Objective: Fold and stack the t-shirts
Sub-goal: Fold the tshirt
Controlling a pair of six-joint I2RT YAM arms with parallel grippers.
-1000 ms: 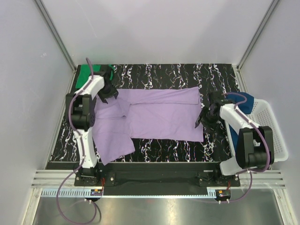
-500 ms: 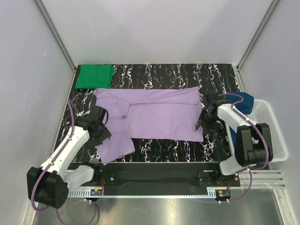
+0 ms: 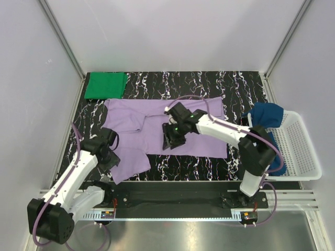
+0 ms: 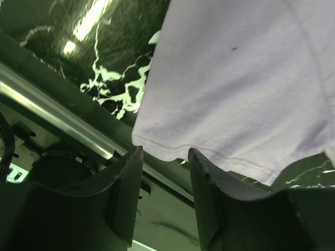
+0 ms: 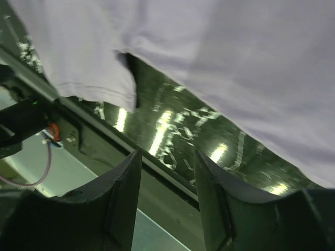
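You have the spread t-shirt (image 3: 178,125) lying flat across the middle of the table (image 3: 209,83), with one flap reaching toward 7 o'clock. The folded t-shirt (image 3: 106,85) sits in the corner at 11 o'clock, just behind it. At 3 o'clock stands the basket (image 3: 302,151) — the bundled t-shirt (image 3: 266,114) spills over its table-side rim. Your left gripper (image 3: 112,156) is at the flap's edge at 8 o'clock, your right gripper (image 3: 168,140) over the spread shirt's near edge.

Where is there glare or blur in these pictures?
Left wrist view: bright glare streaks on the black table. Right wrist view: similar glare, lavender t-shirt slightly soft. Top view: even light, sharp, no strong shadows.
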